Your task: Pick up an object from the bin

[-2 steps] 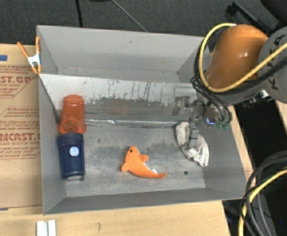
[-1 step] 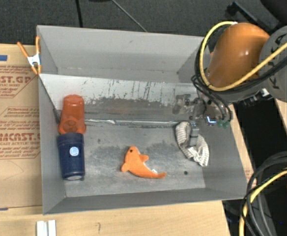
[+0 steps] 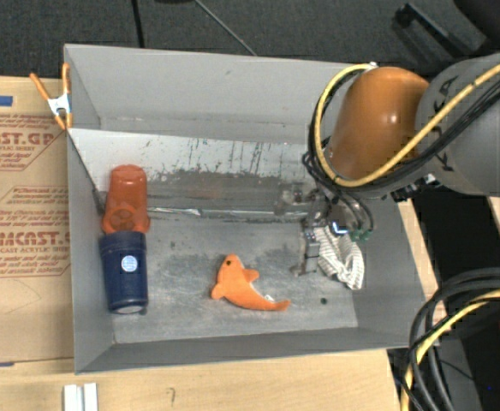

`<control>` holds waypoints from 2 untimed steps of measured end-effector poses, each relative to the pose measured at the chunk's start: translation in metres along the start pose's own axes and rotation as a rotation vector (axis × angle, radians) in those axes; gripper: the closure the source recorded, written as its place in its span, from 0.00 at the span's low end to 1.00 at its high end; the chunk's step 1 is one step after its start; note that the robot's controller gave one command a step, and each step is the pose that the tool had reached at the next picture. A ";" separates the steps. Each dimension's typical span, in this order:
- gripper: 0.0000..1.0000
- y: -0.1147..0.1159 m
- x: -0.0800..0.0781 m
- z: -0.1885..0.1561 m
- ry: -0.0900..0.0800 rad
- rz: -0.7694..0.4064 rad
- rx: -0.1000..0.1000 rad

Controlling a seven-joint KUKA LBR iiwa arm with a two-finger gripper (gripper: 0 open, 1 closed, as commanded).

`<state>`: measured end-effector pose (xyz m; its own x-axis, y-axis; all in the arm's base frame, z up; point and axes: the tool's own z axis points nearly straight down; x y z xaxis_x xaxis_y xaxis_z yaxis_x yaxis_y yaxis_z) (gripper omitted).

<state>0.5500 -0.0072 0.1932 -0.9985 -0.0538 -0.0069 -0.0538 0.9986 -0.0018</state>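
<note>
My gripper (image 3: 310, 259) is low over the bin floor at the right side, under the arm's orange cover. Right beside it, on its right, lies a crumpled white and grey patterned thing (image 3: 344, 264), partly hidden by the gripper's body. An orange fish-shaped toy (image 3: 243, 286) lies on the floor a short way to the gripper's left, apart from it.
Against the left wall an orange cup-like cylinder (image 3: 127, 199) lies end to end with a dark blue cylinder (image 3: 124, 271) that has a white round label. The arm covers the bin's right rear corner.
</note>
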 end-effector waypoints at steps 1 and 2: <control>0.00 0.011 0.029 0.067 0.001 -0.023 -0.003; 1.00 0.054 0.036 0.100 0.007 -0.156 -0.004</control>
<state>0.5122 0.0448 0.0932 -0.9780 -0.2085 -0.0001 -0.2085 0.9780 0.0012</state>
